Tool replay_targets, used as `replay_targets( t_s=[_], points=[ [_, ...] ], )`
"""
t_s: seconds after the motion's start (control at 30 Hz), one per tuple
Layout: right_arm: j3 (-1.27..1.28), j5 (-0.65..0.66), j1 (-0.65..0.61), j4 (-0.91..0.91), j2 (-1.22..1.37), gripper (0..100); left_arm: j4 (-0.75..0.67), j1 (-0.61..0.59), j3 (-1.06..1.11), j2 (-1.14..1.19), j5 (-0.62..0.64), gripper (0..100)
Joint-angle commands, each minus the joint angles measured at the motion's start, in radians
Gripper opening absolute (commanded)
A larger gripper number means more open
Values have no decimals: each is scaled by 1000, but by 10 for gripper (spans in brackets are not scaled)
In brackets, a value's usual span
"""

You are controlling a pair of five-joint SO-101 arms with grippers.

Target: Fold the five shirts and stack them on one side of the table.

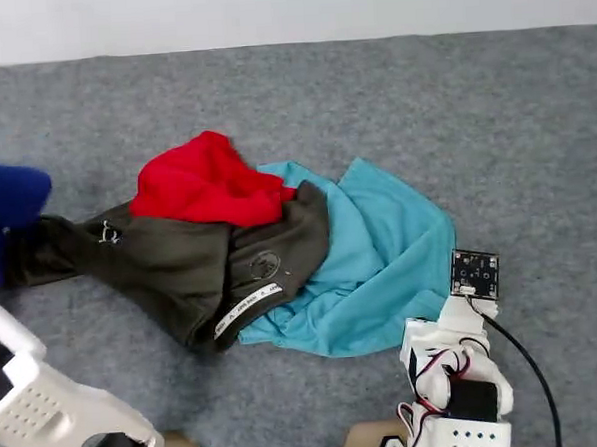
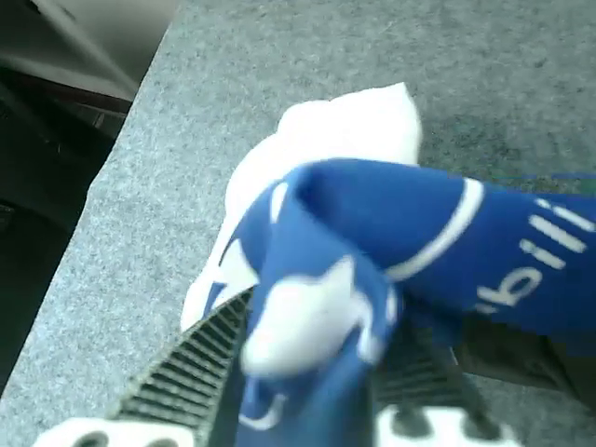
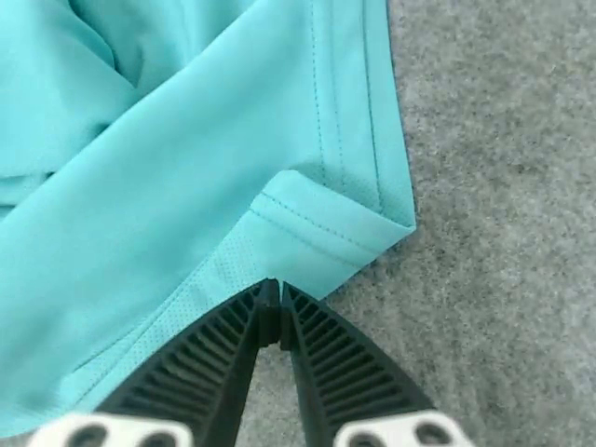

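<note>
Left fingers (image 2: 209,349) are opening around a bunched fold of the blue shirt (image 2: 372,242), over at the desk's (image 1: 473,104) left edge, with a white shirt (image 2: 345,116) lying just beyond it. This is soft, light cloth. It droops and crumples where it was pinched, so a mid-body grab like that likely gives a wad, not a flat panel. A shoulder seam or hem corner would probably serve better. From the fingers the blue shirt trails toward the dark shirt (image 1: 180,260), and it has no clear axis yet.

Now the heap at the centre of the desk. The red shirt (image 1: 201,184) sits on top at the far side. The dark shirt lies under it, long axis running left to right, neck label at its near-right end. The teal shirt (image 1: 380,249) fans out to the right. Right fingers (image 3: 214,363) are pressed together right at the teal hem, where a folded-over corner points near-right, at that arm. No cloth is nipped. It's a thin, slick-looking knit, so I'd call that doubled hem the firm place to hold.
</note>
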Motion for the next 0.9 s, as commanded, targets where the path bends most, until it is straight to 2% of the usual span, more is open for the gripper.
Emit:
replay_targets(
  t_s=[0.0,0.17,0.33,0.4,0.63,0.87],
  points=[
    [17,8,-4,2,-15,9,-25,9,-12,-87,-14,244],
    [17,8,-4,2,-15,9,34,61,-76,-87,-69,246],
    [17,8,-4,2,-15,9,207,252,-168,-87,-161,246],
    [17,8,-4,2,-15,9,229,345,-171,-84,-172,246],
    [17,8,-4,2,-15,9,227,628,-8,-86,-316,246],
    [17,8,-4,2,-15,9,227,829,213,-87,-437,246]
  ],
)
